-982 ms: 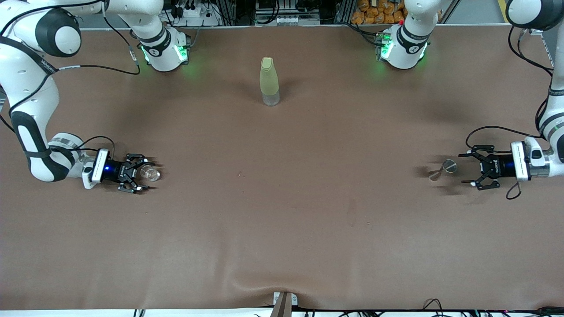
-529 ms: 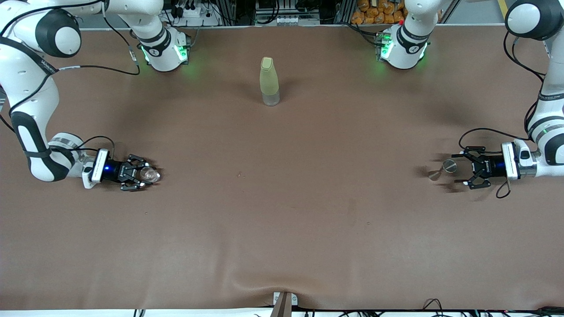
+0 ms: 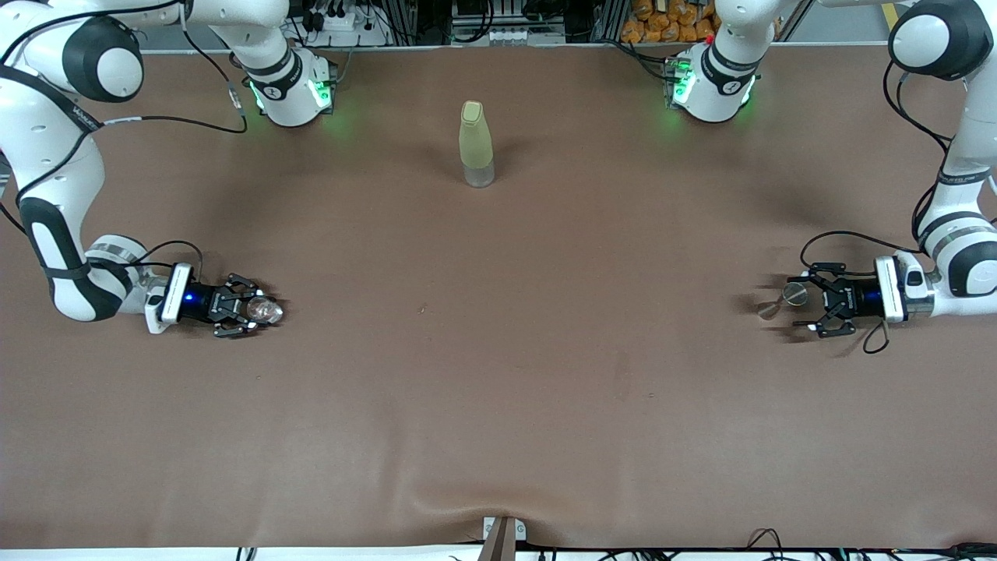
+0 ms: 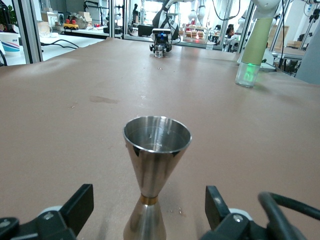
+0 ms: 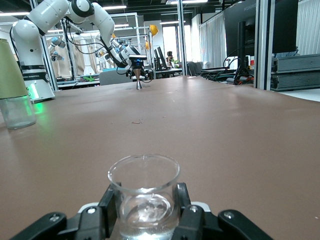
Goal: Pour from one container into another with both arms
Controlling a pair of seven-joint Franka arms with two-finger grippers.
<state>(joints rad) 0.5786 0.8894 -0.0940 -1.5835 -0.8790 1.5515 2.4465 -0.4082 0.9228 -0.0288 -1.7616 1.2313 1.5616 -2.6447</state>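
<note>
Two white robot arms are working low over a brown desk (image 3: 498, 374), one at each end, each reaching for its own small cup so the two can later be brought together for pouring.

The right hand (image 3: 243, 310) is sitting low at the right arm's end of the desk, its fingers (image 5: 186, 207) pressing in on both sides of a tiny clear glass cup (image 3: 265, 309). The cup is standing upright between them with its rim above the fingers, which suits carrying it level until it is time to tip it. Something clear is showing at its bottom; whether it is liquid is hard to tell.

The left hand (image 3: 801, 308) is at the left arm's end of the desk, spread wide, with one finger on each side of a little silver metal cup (image 3: 781, 300) shaped like an hourglass. The fingers are apart from the metal, so nothing is being gripped there yet. They are lining up near the narrow waist, probably because that is the easiest place to pinch and it keeps the open mouth facing up to receive the pour.

A tall pale yellow-green bottle (image 3: 475, 145) is standing well apart from both hands, roughly midway between them and nearer the arms' bases, playing no part right now.
</note>
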